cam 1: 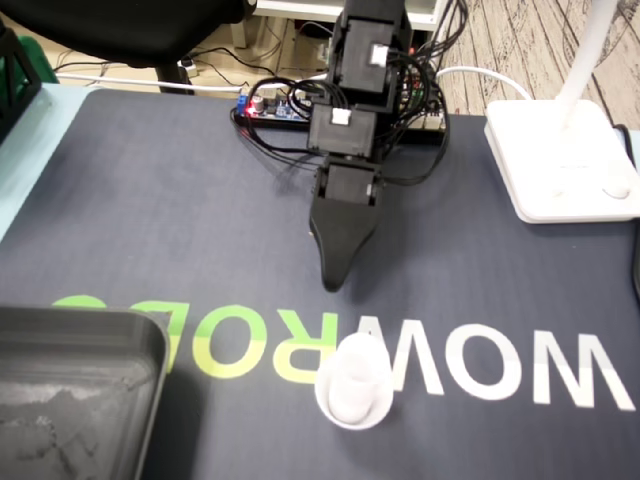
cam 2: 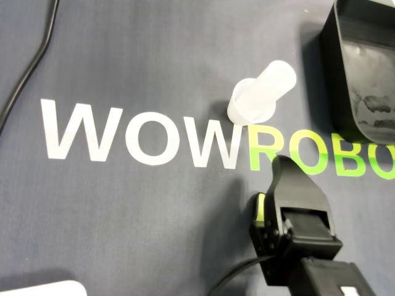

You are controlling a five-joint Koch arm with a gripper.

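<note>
Cup with a narrower piece in it, prob light, thin, slick plastic; pinch mid-wall. Gripper (cam 1: 331, 284) on its far side in fixed view, can't tell if open.

soft, even indoor light, fairly bright in both views. the gripper (cam 1: 332, 282) throws a faint, diffuse shadow on the dark mat (cam 1: 150, 200). the white cup (cam 2: 259, 92) looks washed out and soft-edged, perhaps slightly out of focus.
</note>
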